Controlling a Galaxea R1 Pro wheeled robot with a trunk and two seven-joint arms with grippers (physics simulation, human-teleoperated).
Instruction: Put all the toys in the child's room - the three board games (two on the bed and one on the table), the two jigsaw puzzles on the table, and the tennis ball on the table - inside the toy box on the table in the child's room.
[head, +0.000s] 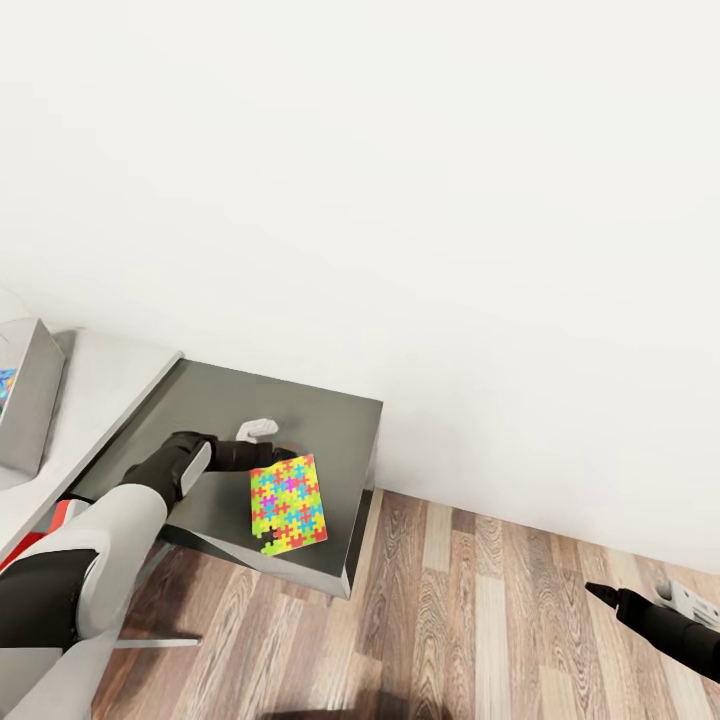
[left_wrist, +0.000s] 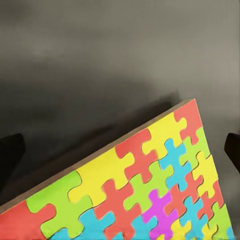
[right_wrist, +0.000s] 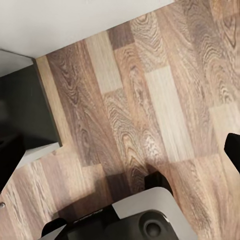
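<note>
Head view: a flat square puzzle (head: 288, 503) of bright red, yellow, green, blue and pink pieces lies on the dark desk (head: 300, 410). Left fingers (head: 283, 457) sit wide beside it; right fingers (head: 597, 590) I cannot tell.

White-shelled left arm (head: 120, 520) with black joints, black fingers (head: 283, 455).

toy box (head: 25, 400) cut off by head view's left edge. jigsaw puzzle (left_wrist: 150, 185) cropped at left wrist view's lower edge. left gripper (head: 283, 455) fingertips spread wide apart; gripper open. right gripper (head: 600, 592) jaw spacing indeterminate.
</note>
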